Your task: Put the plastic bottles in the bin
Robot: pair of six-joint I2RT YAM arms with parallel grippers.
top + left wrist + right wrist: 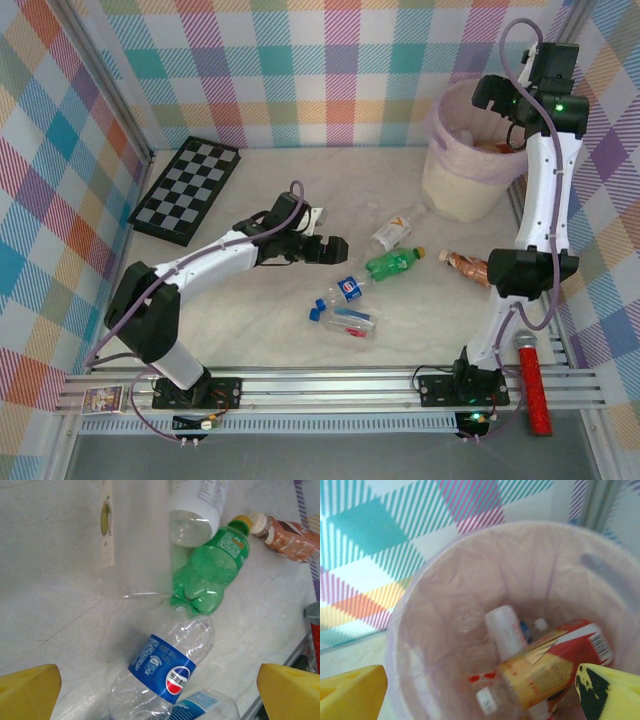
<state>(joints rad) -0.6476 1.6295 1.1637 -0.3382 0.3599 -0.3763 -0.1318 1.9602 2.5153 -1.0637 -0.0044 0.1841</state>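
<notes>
left tool (pixel 159 690), wide open, hangs over a clear blue-labelled plastic bottle (pixel 165 672) on the pale surface (pixel 60 605); right tool (pixel 480 682), wide and empty, hovers above the round pink-lined bin (pixel 430 605)

Item 1: clear crumpled plastic bottle with blue wrap label (pixel 165 672), bearing the red, white and blue Pepsi globe emblem; the white lettering beside it is blurred.
Item 2: clear bottle with white label (pixel 197 497), rows of fine print, illegible.
Item 3: red-and-yellow-labelled bottle (pixel 555 667), white patch with dark bars, no words legible.
</notes>
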